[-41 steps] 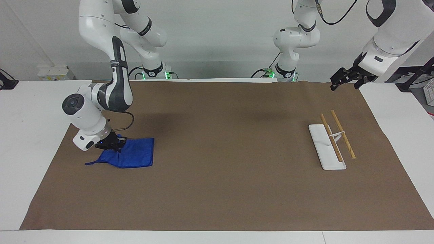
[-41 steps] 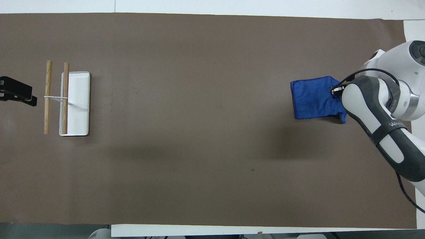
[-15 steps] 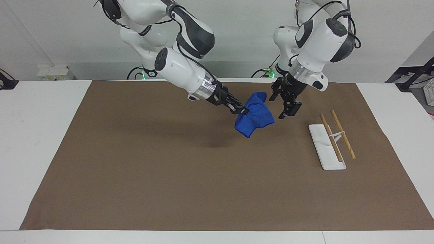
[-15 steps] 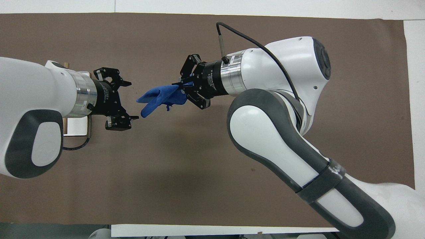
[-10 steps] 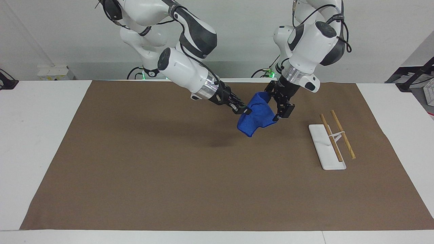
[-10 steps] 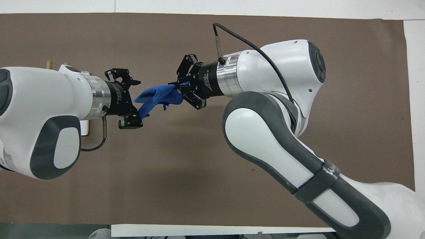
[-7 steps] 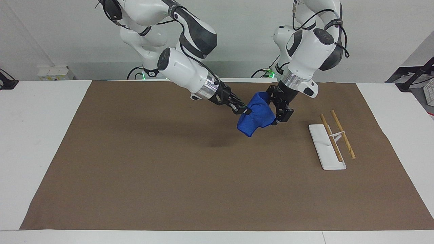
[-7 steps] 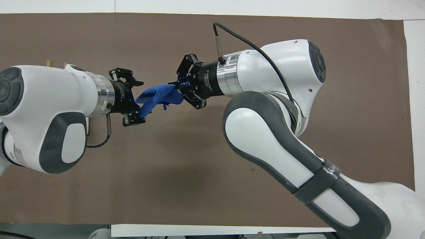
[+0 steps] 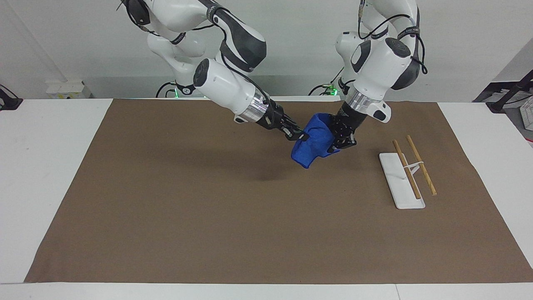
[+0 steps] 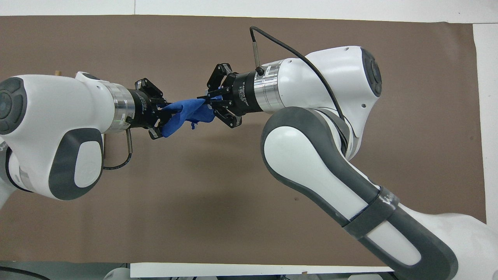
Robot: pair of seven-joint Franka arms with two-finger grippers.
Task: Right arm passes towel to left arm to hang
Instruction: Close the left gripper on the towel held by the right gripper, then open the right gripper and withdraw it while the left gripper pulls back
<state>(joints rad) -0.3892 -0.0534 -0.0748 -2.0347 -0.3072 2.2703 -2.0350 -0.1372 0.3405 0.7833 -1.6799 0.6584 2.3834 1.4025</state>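
Mid-handover above the brown-papered counter point(image 9: 166, 208) — the small bright blue terry towel point(image 9: 314, 141) hangs between both black hands, right hand point(image 9: 300, 136) clenched on one edge, left hand point(image 9: 338, 141) still closing on the other — so the right should let go next.

Light: I see bright, even room light from above in both views.
Shadows: soft dark patches lie on the brown mat point(image 9: 208, 233) under the raised arms.
Glare: mild sheen on the white arm shells.
Focus: both views look sharp to me.
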